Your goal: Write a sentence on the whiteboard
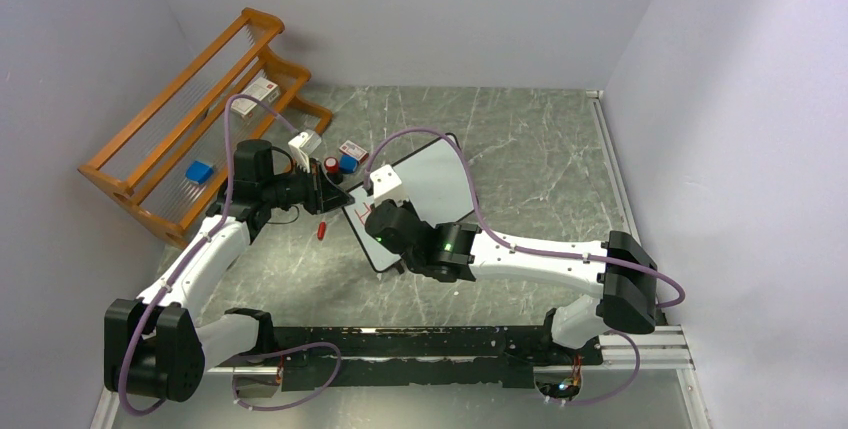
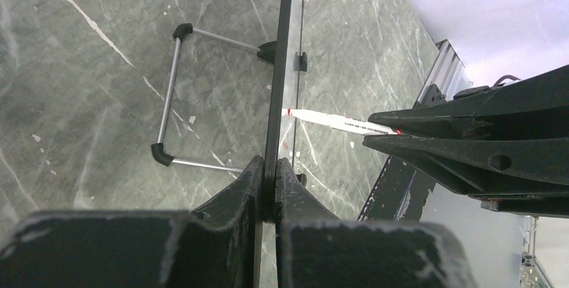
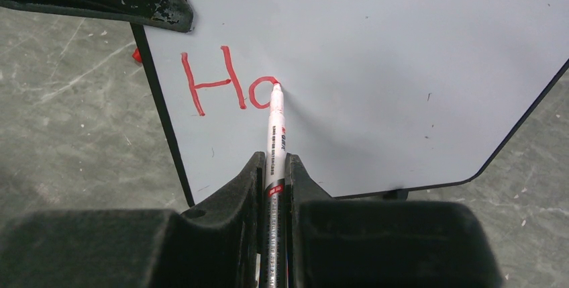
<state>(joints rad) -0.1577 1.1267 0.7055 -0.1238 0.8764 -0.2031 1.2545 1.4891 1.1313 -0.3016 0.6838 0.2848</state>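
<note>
The whiteboard (image 1: 432, 184) stands tilted on the stone table, and the right wrist view shows its white face (image 3: 402, 73). My left gripper (image 1: 335, 195) is shut on the board's left edge; the left wrist view shows the board edge-on (image 2: 280, 60) between its jaws (image 2: 269, 170). My right gripper (image 3: 274, 167) is shut on a white marker (image 3: 276, 130), whose red tip touches the board. The sentence (image 3: 225, 86) reads only a red "H" and a partly drawn round letter. The marker (image 2: 335, 122) also shows in the left wrist view, meeting the board.
A wooden rack (image 1: 190, 139) stands at the back left with small boxes in it. More small boxes (image 1: 348, 156) and a dark cylinder (image 1: 330, 164) sit behind the board. A red cap (image 1: 321, 230) lies by the left gripper. The board's wire stand (image 2: 171, 93) rests on the table.
</note>
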